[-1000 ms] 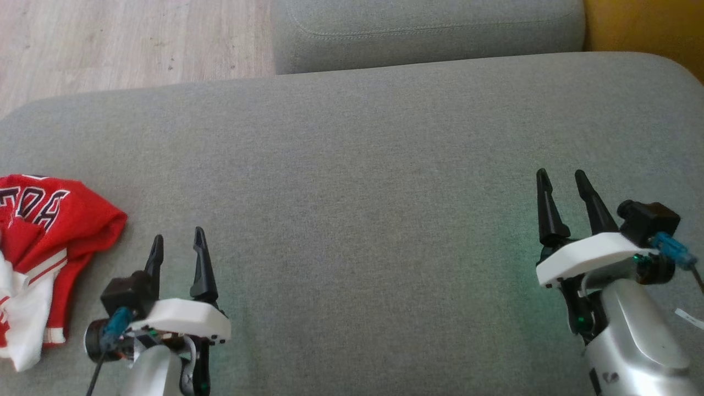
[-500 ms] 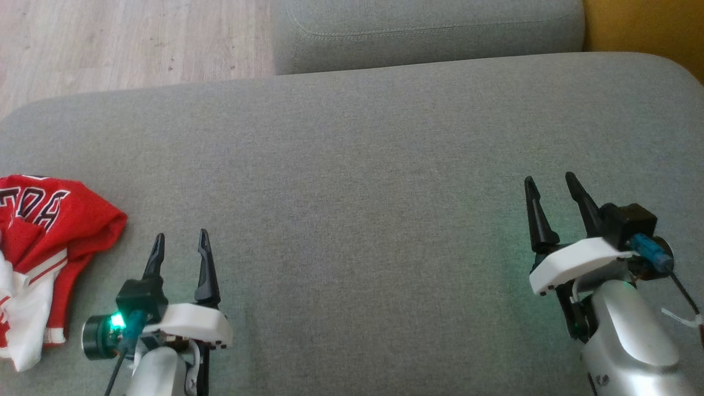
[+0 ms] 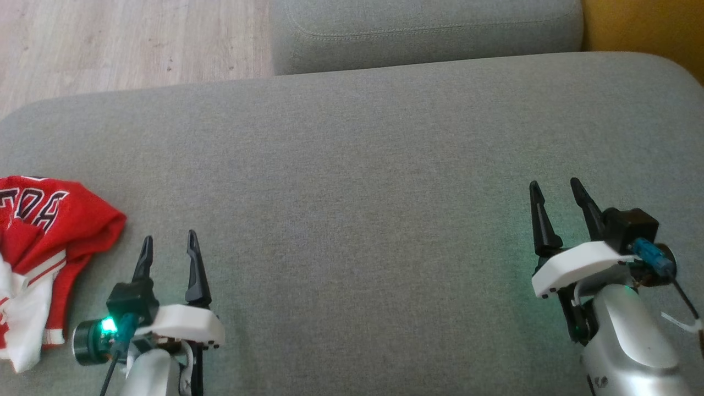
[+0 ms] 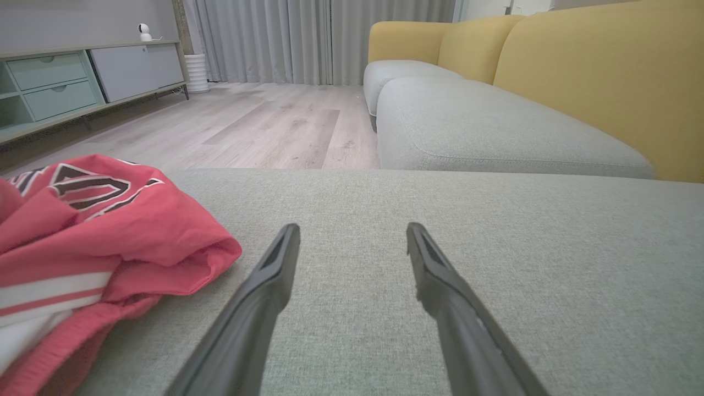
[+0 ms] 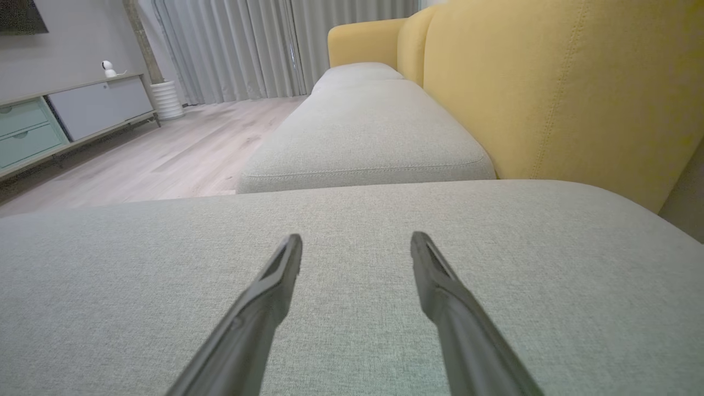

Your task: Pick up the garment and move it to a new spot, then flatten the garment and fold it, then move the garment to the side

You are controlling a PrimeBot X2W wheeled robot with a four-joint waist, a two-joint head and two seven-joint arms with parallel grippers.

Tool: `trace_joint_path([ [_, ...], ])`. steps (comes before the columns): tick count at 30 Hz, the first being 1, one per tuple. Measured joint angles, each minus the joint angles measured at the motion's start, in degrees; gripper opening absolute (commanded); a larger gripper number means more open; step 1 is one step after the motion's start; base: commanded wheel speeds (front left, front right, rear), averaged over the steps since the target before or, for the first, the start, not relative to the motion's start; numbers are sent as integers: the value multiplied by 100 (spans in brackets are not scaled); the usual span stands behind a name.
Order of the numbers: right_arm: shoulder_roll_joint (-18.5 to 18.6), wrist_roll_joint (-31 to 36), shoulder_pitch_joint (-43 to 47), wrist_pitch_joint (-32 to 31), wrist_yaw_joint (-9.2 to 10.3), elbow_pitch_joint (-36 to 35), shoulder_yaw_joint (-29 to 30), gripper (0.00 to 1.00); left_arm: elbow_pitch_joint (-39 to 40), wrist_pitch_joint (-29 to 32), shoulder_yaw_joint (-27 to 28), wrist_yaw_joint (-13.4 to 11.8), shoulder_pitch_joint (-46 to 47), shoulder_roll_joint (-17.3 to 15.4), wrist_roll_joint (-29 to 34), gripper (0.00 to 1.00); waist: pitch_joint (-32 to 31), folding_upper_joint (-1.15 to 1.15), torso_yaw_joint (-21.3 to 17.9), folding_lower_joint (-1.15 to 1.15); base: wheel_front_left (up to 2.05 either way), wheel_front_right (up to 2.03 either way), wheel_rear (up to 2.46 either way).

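We've got the red-and-white jersey (image 3: 38, 242) crumpled at the far left edge of the grey sofa cushion (image 3: 352, 165). It lies at 9 o'clock from our left gripper (image 3: 169, 237), near but not touching. The left jaws are spread with nothing between them. The right gripper (image 3: 553, 183) is also spread and empty, well apart across the cushion, so the left arm is nearer. In the head view the heap's long axis runs roughly 12-to-6, lettered red end at 12, white end at 6. Its bunched red fold points to 3 o'clock, toward the left fingers. We judge the pick-up not yet started; the left arm must swing toward 9–10 o'clock.
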State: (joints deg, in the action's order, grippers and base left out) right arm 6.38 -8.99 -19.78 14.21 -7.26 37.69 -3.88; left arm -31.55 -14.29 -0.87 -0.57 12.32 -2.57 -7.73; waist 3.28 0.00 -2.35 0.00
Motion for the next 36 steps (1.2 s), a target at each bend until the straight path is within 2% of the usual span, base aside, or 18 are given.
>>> trace_joint_path([
  [11,-24,1,48,0,0,-79,60,100,52,0,12,-3,-65,15,-74,100,42,0,17,0,0,0,0],
  [17,-19,-2,48,0,0,-171,-16,100,53,0,-90,-46,-62,23,-157,100,85,0,233,0,0,0,0],
  [24,-20,-120,62,1,0,-233,-245,100,48,0,-140,-102,-66,25,-245,100,123,0,862,0,0,0,0],
  [36,-96,-313,70,1,0,-278,-760,100,112,0,-108,-145,-220,26,-333,100,205,0,2282,0,0,0,0],
])
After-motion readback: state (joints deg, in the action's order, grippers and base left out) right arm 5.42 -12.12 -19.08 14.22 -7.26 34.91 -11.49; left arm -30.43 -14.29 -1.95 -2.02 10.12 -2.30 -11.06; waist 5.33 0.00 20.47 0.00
